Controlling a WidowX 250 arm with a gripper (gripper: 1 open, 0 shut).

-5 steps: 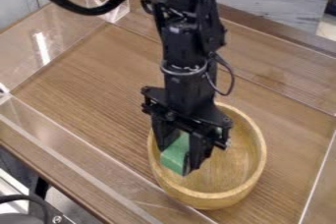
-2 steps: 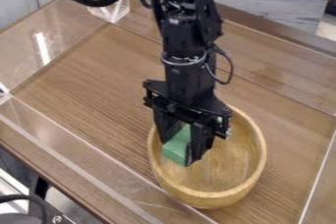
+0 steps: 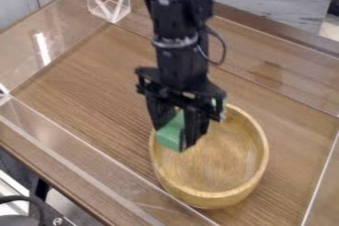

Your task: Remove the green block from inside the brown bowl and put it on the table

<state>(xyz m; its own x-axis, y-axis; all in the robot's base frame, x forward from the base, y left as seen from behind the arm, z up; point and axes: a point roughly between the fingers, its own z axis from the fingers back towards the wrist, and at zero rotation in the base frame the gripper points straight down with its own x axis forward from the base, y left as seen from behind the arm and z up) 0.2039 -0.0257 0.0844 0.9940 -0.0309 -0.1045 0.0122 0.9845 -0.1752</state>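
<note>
The table (image 3: 93, 81) is a wood-grain surface with clear acrylic walls (image 3: 54, 32) along its edges; bare wood lies to the left of and behind the bowl. The arm (image 3: 179, 32) descends from the top of the view, pointing steeply down.

The bowl (image 3: 245, 166) sits at the near right of the table. It holds nothing else that can be seen.

The gripper (image 3: 180, 129) hangs over the bowl's left rim with its jaws clamped on the block (image 3: 171, 133). The block shows as a green patch between the fingers, at about rim level. Whether its lower end has cleared the rim cannot be told from this view.

Step in hand: carry the block out of the bowl.
1. Keep the jaws clamped; the block is flat and plain and could slip if the grip eases.
2. Lift until the block stands plainly above the rim before moving sideways, or it may catch and drag the bowl.
3. Carry it to bare wood well apart from the bowl and the walls.
4. Lower until the block meets the table, then release.
</note>
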